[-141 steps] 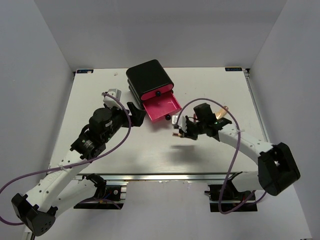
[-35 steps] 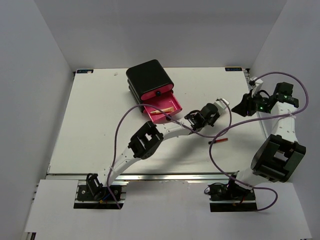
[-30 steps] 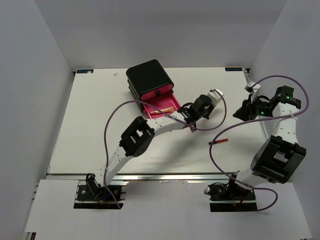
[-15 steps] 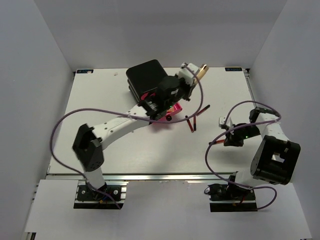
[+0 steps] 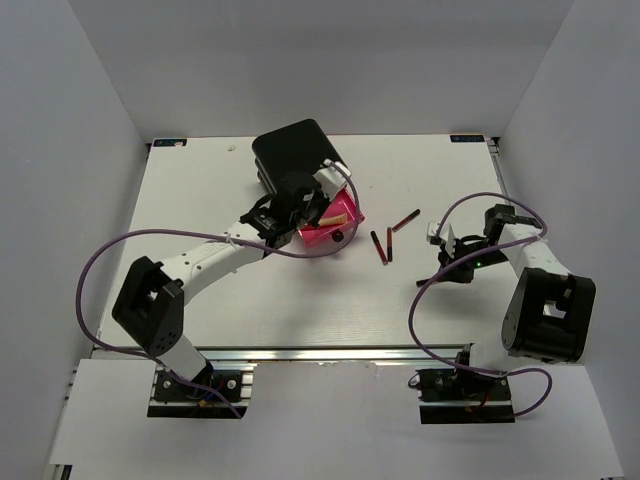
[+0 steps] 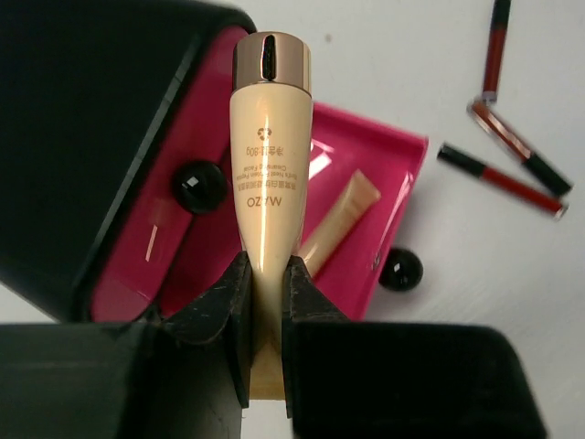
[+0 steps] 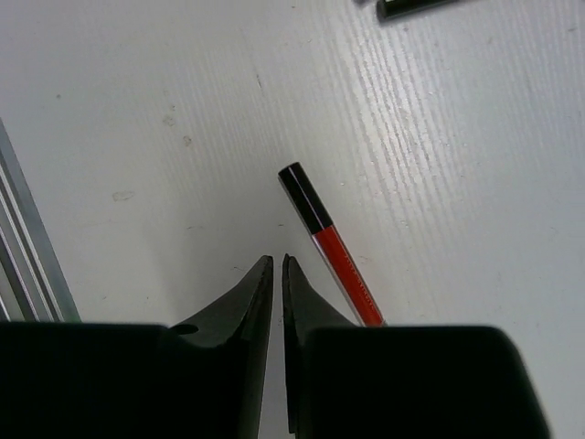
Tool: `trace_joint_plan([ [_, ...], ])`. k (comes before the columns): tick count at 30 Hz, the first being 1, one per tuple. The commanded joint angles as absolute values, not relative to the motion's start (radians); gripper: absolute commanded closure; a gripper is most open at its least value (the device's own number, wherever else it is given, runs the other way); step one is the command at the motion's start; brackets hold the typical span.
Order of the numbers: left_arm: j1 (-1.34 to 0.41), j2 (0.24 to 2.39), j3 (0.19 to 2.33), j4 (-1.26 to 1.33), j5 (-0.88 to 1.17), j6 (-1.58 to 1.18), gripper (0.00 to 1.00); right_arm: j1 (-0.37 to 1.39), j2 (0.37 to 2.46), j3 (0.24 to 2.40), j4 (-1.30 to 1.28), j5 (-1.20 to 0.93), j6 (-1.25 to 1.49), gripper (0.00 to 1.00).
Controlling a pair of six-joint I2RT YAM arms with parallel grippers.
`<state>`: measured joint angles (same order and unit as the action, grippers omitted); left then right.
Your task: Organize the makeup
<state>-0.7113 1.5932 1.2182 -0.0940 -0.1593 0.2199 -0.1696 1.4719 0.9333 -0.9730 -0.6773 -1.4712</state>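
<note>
**A:** What are the left gripper's (image 6: 267,265) jaws doing?

**B:** They clench the peach tube (image 6: 268,165). Its long axis runs straight out from them, cap farthest, over the open pink drawer (image 6: 393,174).

**A:** And the right gripper (image 7: 277,262)?

**B:** Its jaws are nearly together and hold nothing. A red lip stick (image 7: 334,247) lies just to their right on the table (image 7: 137,110).

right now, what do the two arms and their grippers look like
The left arm and right arm both have white links, chunky black joints and a loose purple cable. A small green light glows near the right wrist. The left gripper and right gripper each have two black tapering fingers.
</note>
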Motion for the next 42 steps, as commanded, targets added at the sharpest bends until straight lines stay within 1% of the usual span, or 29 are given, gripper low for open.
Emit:
trace_joint_plan([
  [1,-0.718,1.560,1.204,-0.072,-0.141,0.299,1.00,-0.167,1.471,0.976,-0.927,-0.712,-1.401,0.85],
  [10,-0.700,1.644,1.196,-0.038,-0.155,0.373,1.00,-0.167,1.482,0.979,-0.910,-0.719,-1.370,0.84],
  [12,-0.693,1.664,1.204,-0.037,-0.152,0.379,0.92,-0.167,1.485,0.982,-0.907,-0.715,-1.367,0.83],
  [13,-0.692,1.680,1.209,-0.037,-0.150,0.380,0.83,-0.167,1.486,0.982,-0.905,-0.712,-1.368,0.82],
  [15,-0.690,1.690,1.210,-0.037,-0.146,0.383,0.81,-0.167,1.488,0.983,-0.904,-0.713,-1.368,0.82],
  [21,-0.675,1.709,1.203,-0.008,-0.188,0.390,0.63,-0.169,1.499,0.989,-0.903,-0.718,-1.365,0.82],
  [22,-0.672,1.712,1.203,-0.008,-0.195,0.390,0.58,-0.169,1.500,0.989,-0.904,-0.716,-1.365,0.82],
  [23,-0.669,1.716,1.207,0.021,-0.205,0.390,0.39,-0.167,1.503,0.989,-0.905,-0.716,-1.365,0.82],
  [24,-0.669,1.717,1.212,0.023,-0.215,0.390,0.32,-0.169,1.505,0.989,-0.907,-0.716,-1.365,0.82],
  [25,-0.669,1.717,1.218,0.020,-0.209,0.391,0.28,-0.166,1.505,0.989,-0.910,-0.716,-1.373,0.81],
  [26,-0.669,1.717,1.236,0.008,-0.204,0.390,0.22,-0.163,1.503,0.988,-0.917,-0.709,-1.381,0.80],
  [28,-0.669,1.715,1.258,-0.018,-0.184,0.380,0.19,-0.152,1.499,0.982,-0.926,-0.704,-1.403,0.77],
  [31,-0.669,1.686,1.298,-0.055,-0.167,0.345,0.18,-0.126,1.482,0.973,-0.960,-0.713,-1.468,0.74],
  [32,-0.669,1.674,1.311,-0.058,-0.169,0.333,0.20,-0.117,1.471,0.968,-0.969,-0.721,-1.500,0.74],
  [33,-0.669,1.643,1.318,-0.060,-0.172,0.309,0.39,-0.106,1.465,0.965,-0.974,-0.726,-1.515,0.74],
  [34,-0.664,1.628,1.327,-0.061,-0.176,0.295,0.54,-0.079,1.459,0.963,-0.979,-0.733,-1.534,0.74],
  [35,-0.660,1.615,1.338,-0.064,-0.210,0.269,0.66,-0.063,1.447,0.963,-0.980,-0.755,-1.551,0.76],
  [36,-0.651,1.608,1.376,-0.077,-0.231,0.197,0.77,-0.045,1.440,0.963,-0.970,-0.767,-1.565,0.80],
  [37,-0.632,1.605,1.403,-0.096,-0.239,0.155,0.92,-0.002,1.439,0.971,-0.960,-0.781,-1.565,0.82],
  [38,-0.571,1.608,1.439,-0.151,-0.203,0.106,0.95,0.044,1.437,0.976,-0.944,-0.801,-1.556,0.84],
  [39,-0.531,1.618,1.477,-0.182,-0.155,0.010,0.95,0.079,1.439,0.982,-0.913,-0.804,-1.531,0.88],
  [40,-0.432,1.646,1.550,-0.207,-0.103,-0.053,0.87,0.159,1.442,0.986,-0.820,-0.801,-1.452,0.92],
  [41,-0.379,1.664,1.584,-0.233,-0.044,-0.102,0.75,0.204,1.453,0.992,-0.751,-0.760,-1.398,0.96],
  [42,-0.333,1.684,1.616,-0.239,0.110,-0.171,0.57,0.247,1.462,0.996,-0.683,-0.726,-1.346,1.00],
])
